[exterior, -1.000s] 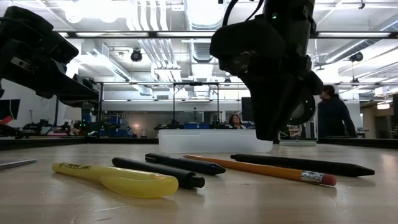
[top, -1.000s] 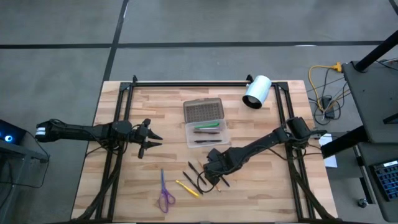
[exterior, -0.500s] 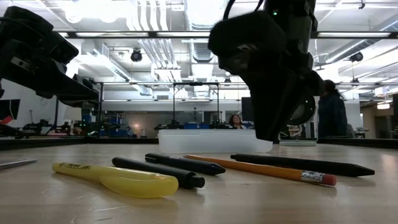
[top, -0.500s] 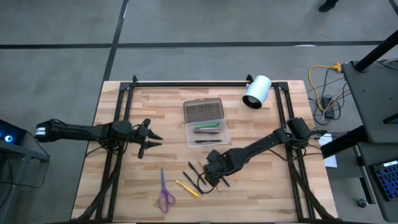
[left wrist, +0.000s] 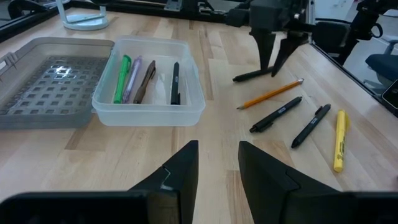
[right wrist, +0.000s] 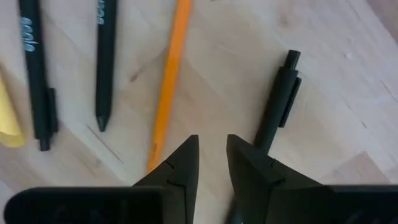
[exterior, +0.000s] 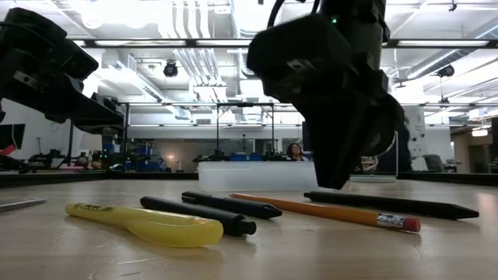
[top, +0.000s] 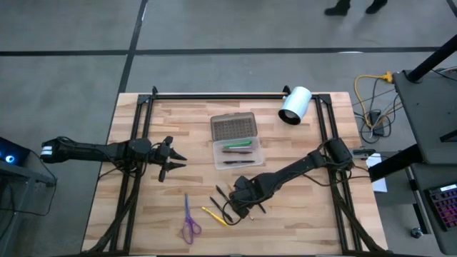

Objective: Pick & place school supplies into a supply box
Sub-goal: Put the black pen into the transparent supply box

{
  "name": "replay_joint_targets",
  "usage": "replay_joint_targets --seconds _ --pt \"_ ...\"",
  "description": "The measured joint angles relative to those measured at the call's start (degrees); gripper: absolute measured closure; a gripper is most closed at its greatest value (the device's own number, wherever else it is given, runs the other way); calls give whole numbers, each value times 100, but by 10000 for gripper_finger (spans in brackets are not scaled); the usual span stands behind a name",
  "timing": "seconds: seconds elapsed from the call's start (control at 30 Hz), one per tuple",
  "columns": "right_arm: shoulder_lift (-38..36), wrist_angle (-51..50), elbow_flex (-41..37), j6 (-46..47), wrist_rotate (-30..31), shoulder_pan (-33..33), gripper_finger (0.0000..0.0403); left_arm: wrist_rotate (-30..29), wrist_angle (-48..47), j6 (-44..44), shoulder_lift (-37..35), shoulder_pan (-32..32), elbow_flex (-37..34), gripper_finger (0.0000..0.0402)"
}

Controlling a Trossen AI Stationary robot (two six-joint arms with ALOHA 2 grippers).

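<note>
Five pens (exterior: pixel 233 204) lie on wooden table (top: pixel 285 221).

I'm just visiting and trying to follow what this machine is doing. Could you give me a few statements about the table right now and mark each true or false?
1. The clear supply box already holds several pens. True.
2. The right tool hangs above the loose pens, its fingers apart. True.
3. The purple scissors lie inside the box. False: they lie on the table, near its front edge.
4. The left tool is holding a pencil. False: it is open and empty, off to the left.
5. The orange pencil lies on the table. True.
</note>
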Motion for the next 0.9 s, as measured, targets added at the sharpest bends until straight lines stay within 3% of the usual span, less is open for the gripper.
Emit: replay_joint_targets --seconds 0.33,0.6,0.9 --pt "-5 -91 266 -424 305 0 332 2 0 0 -2 -2 0 302" --pt "-12 -897 422 9 591 -7 331 2 0 0 -2 -2 0 302" --pt "62 -945 363 72 575 -4 330 2 0 -1 -2 0 0 302"
